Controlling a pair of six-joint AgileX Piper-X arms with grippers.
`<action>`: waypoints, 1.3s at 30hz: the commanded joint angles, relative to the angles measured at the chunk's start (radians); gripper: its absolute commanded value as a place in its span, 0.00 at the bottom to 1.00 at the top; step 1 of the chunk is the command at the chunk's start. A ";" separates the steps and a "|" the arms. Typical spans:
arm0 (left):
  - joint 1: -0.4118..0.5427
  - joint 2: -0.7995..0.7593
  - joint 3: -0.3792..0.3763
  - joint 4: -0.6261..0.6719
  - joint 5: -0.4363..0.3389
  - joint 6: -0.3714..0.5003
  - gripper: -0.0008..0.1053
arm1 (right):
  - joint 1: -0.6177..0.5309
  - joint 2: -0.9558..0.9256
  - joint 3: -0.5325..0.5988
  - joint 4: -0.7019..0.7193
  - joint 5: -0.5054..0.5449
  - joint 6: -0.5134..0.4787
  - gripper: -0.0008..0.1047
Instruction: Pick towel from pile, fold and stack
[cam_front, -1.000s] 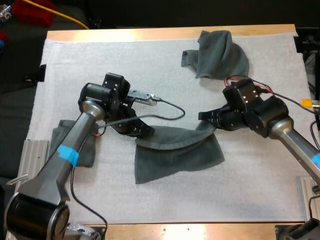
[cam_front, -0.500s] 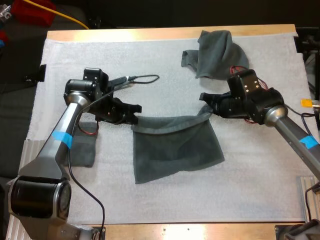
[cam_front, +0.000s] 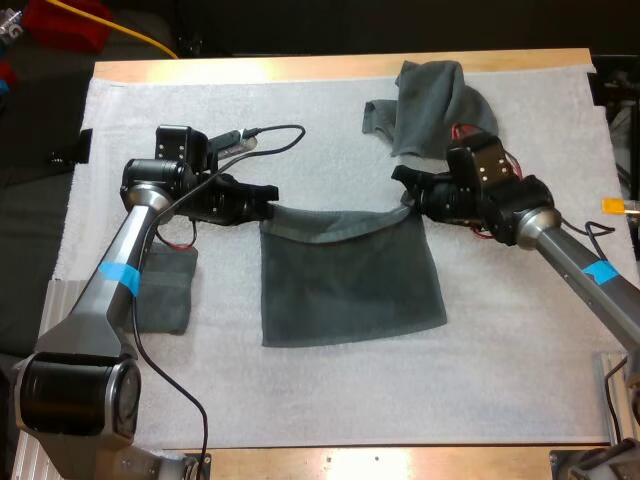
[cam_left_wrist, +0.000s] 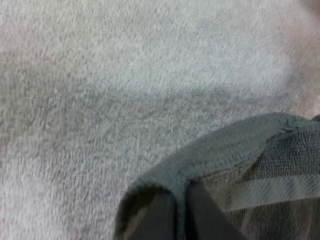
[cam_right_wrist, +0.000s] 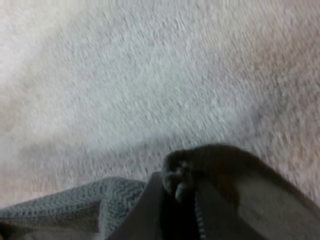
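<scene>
Nearest me, the spread towel (cam_front: 350, 285) lies flat on the mat (cam_front: 330, 400) with its free edge toward my side, roughly square, with the near right corner a little skewed. To its left, close by my left arm, the folded towel (cam_front: 165, 295) sits on the mat, apart from the spread one.

Going farther, the spread towel's far edge runs left to right across the table and is strung between my two pincers. The left gripper (cam_front: 264, 200) is clamped on the far left corner and the right gripper (cam_front: 406, 187) on the far right corner. Both point inward at each other, and the hem sags slightly between them. Both wrist views are very close and soft. As best I can make out, each shows grey-green cloth bunched over that arm's own fingers, which fits a firm pinch on both sides.

So the relation that matters is this: the held edge is the far one, its line runs side to side, and the rest of the cloth lies from it back toward me. My judgement is that the fold calls for carrying that far edge over toward the near edge, both arms together, since each arm has its own corner.

Farthest out, the crumpled towel (cam_front: 435, 105) sits heaped just beyond the right gripper, near it but not touching the held cloth.
</scene>
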 joint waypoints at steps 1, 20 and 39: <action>0.000 -0.003 -0.006 -0.014 0.009 -0.007 0.06 | -0.006 -0.004 -0.011 -0.024 0.012 0.004 0.11; 0.067 -0.038 -0.006 0.011 0.141 0.046 0.61 | -0.004 -0.018 -0.011 -0.064 0.024 -0.161 0.58; 0.067 -0.273 -0.006 0.237 0.062 0.192 0.61 | -0.004 -0.206 -0.011 0.217 0.024 -0.471 0.58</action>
